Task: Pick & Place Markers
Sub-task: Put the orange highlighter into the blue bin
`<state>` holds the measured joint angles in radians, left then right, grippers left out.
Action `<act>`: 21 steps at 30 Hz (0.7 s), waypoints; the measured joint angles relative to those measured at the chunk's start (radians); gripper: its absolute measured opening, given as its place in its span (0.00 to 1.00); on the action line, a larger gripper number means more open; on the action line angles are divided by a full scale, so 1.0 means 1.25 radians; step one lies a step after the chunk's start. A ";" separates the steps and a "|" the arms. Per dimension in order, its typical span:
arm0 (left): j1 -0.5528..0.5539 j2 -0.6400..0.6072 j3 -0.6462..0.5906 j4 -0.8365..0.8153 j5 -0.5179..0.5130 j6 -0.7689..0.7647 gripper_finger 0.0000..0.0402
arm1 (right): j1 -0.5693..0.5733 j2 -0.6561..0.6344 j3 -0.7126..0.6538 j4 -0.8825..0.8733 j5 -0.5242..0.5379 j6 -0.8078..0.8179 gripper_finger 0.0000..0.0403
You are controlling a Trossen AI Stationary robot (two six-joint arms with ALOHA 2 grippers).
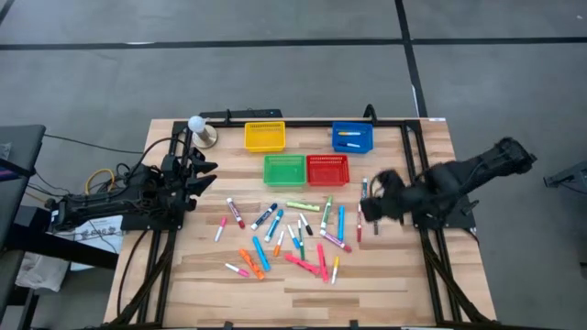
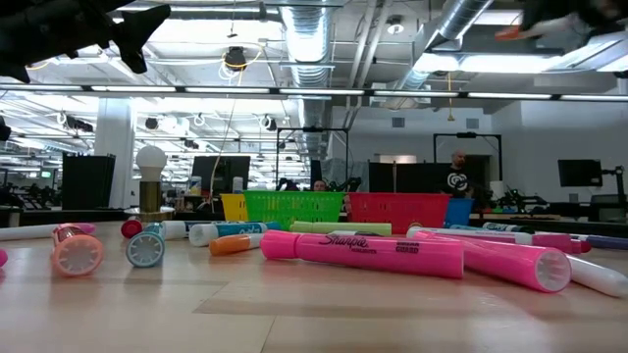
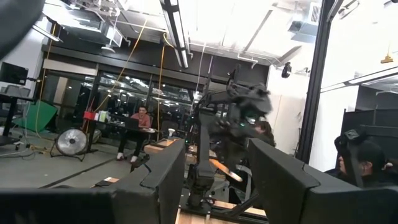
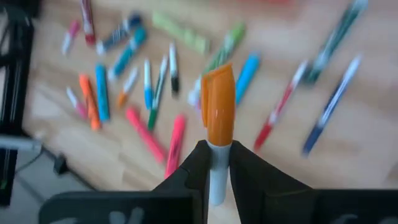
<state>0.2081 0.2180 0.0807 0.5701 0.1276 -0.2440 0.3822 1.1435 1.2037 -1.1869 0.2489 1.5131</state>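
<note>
An orange-capped, white-barrelled marker (image 4: 217, 118) stood clamped between the two dark fingers of the right gripper (image 4: 215, 163), its cap pointing away from the wrist, held in the air above the right side of the light wooden table (image 1: 385, 284). Below and to the left of that gripper (image 1: 371, 207) lay the loose scatter of short markers (image 1: 289, 236) in pink, orange, blue, green, red and white, spread over the middle of the tabletop, with a fat pink highlighter (image 2: 361, 253) lying nearest the table-level camera. Behind the scatter, a green mesh basket (image 1: 284, 169) and a red mesh basket (image 1: 327, 170) sat side by side, touching or nearly so; farther back, a yellow mesh basket (image 1: 264, 136) and a blue mesh basket (image 1: 352, 137) stood apart from each other, the blue one with at least one marker in it. The left gripper (image 1: 204, 174) waited at the table's left edge, raised, its jaws parted and empty. A white bulb on a brass base (image 1: 198, 126) stood at the back left corner.
</note>
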 joint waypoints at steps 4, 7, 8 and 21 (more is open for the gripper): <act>0.000 0.000 0.000 0.000 0.000 0.000 0.44 | -0.133 -0.045 0.000 -0.003 0.033 -0.185 0.08; 0.000 0.000 0.000 0.004 0.000 0.000 0.44 | -0.250 -0.068 0.000 0.007 0.035 -0.330 0.07; 0.000 0.000 0.000 0.005 0.000 0.000 0.44 | -0.290 -0.074 0.001 0.012 0.035 -0.378 0.07; 0.000 0.000 0.000 0.006 0.000 0.000 0.44 | -0.728 0.000 0.006 0.119 -0.070 -0.980 0.08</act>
<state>0.2083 0.2180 0.0807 0.5774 0.1276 -0.2441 -0.5283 1.1435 1.2110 -1.0384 0.1610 0.2881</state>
